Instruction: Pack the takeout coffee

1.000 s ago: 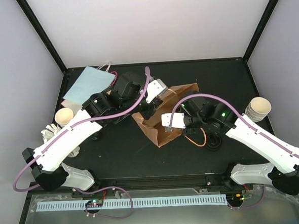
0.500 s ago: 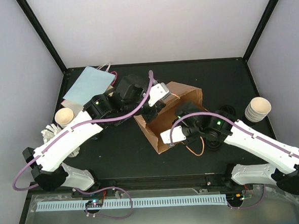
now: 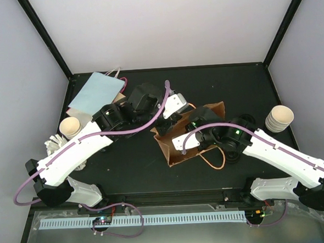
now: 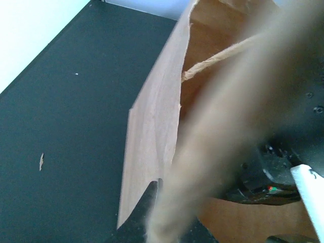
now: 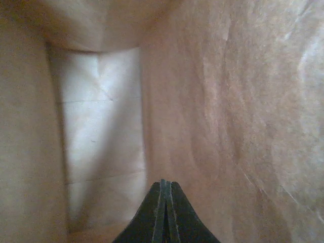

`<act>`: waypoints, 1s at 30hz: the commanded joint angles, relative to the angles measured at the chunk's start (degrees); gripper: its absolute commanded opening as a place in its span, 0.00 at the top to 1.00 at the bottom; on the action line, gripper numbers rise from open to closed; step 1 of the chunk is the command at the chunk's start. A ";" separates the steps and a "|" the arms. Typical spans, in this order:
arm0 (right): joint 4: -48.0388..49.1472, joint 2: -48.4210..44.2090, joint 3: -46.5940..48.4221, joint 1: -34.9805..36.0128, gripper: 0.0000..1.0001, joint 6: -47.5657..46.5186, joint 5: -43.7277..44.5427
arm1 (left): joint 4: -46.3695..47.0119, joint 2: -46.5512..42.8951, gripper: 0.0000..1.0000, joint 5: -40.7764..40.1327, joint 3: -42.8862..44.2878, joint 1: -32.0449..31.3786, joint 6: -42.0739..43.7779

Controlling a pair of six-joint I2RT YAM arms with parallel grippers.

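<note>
A brown paper bag [image 3: 172, 154] stands upright mid-table with its mouth open upward. My left gripper [image 4: 158, 188] is shut on the bag's rim [image 4: 152, 116], near the twine handle [image 4: 212, 63]. My right gripper [image 5: 163, 183] is shut with nothing in it, deep inside the bag with brown paper walls [image 5: 228, 101] all around; the top view hides its tips. One paper cup [image 3: 70, 126] with a cream inside stands at the left edge. A stack of cups [image 3: 279, 117] stands at the right edge. No cup shows inside the bag.
A flat pale-blue bag [image 3: 97, 89] lies at the back left. Crumpled white material [image 3: 53, 143] sits by the left cup. A round black lid [image 3: 245, 119] lies behind the right arm. The bag's other handle loop [image 3: 214, 161] trails on the table.
My right gripper has moved only slightly, pointing down into the bag. The bag has shifted and its mouth has risen. The left gripper has kept its hold on the rim.
</note>
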 commanded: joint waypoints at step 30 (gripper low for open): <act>-9.11 3.79 -12.30 3.89 0.99 8.47 -13.44 | 2.05 -1.64 0.98 -22.31 1.02 -4.69 6.59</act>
